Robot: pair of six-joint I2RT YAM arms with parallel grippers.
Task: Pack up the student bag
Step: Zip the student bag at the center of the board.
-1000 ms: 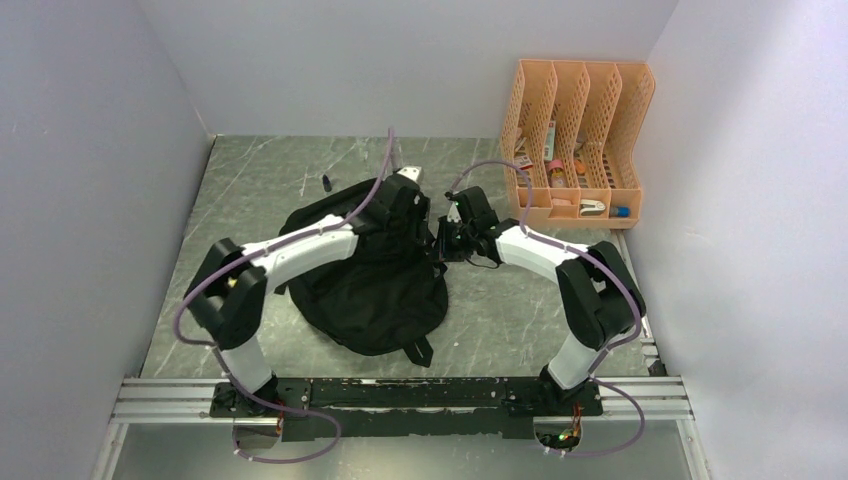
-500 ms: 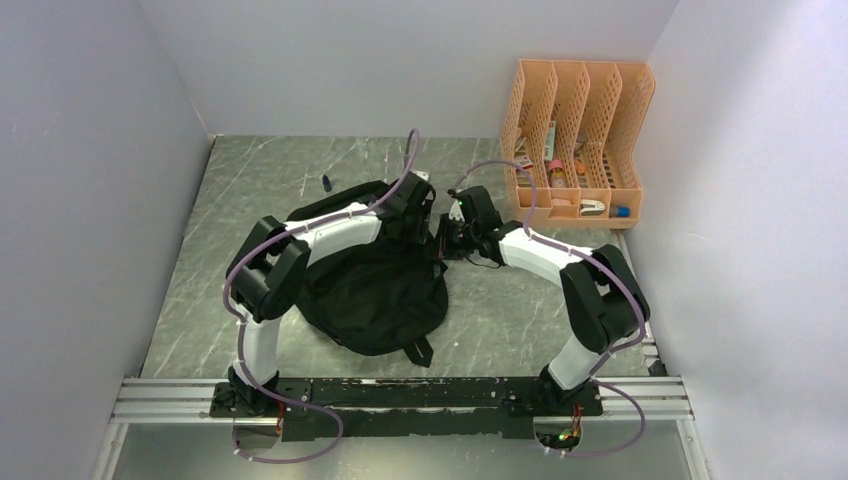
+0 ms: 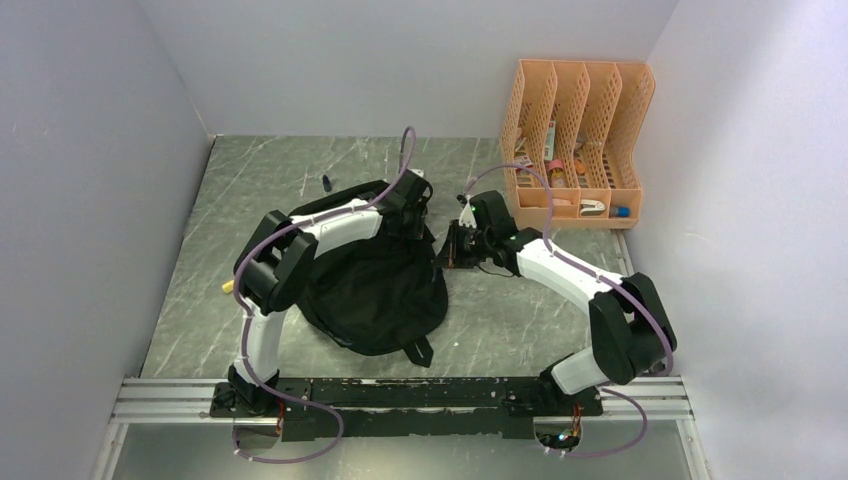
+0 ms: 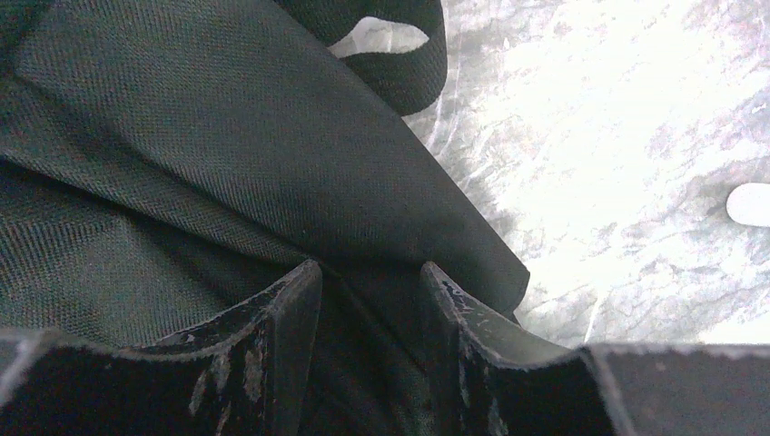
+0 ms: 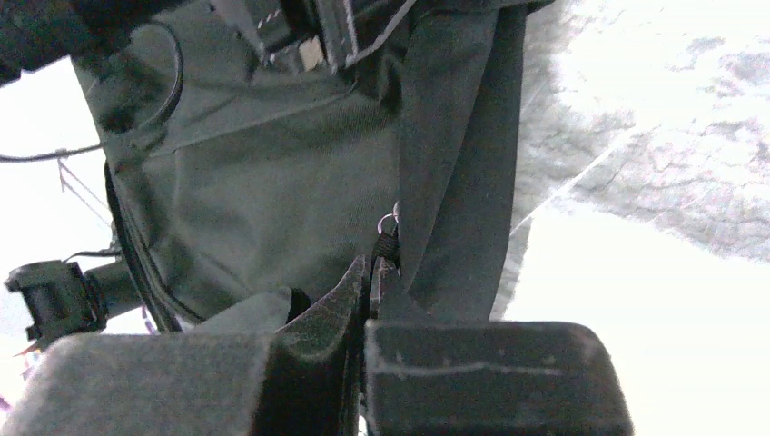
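Right tool [image 5: 368,277] is clamped fully shut on the zip pull [image 5: 386,243] of the student bag [image 3: 375,295], with the pull's small metal ring showing just above the fingertips. That grip looks meant to draw the zip or to keep the bag's edge taut. Left tool [image 4: 368,295] stands about half open at the bag's far end, with a fold of black fabric lying between its jaws. Whether the pads press on the cloth I cannot tell. By the look of the pair, one arm steadies the bag's mouth so the other can work the closure, a step needed before anything goes in.

The bag lies flat in the middle of the bench [image 3: 250,190], its rounded end toward the arms' bases and its far end under both tools. It is soft, coarse-woven black cloth, slumped and creased, so it will likely give under a pull rather than hold its shape. A wide black strap [image 5: 454,163] hangs beside the zip pull, and a strap loop [image 4: 404,64] curls at the fabric's edge. Well apart, in the far right corner, stands the orange file organiser [image 3: 580,140] with small items in its slots.
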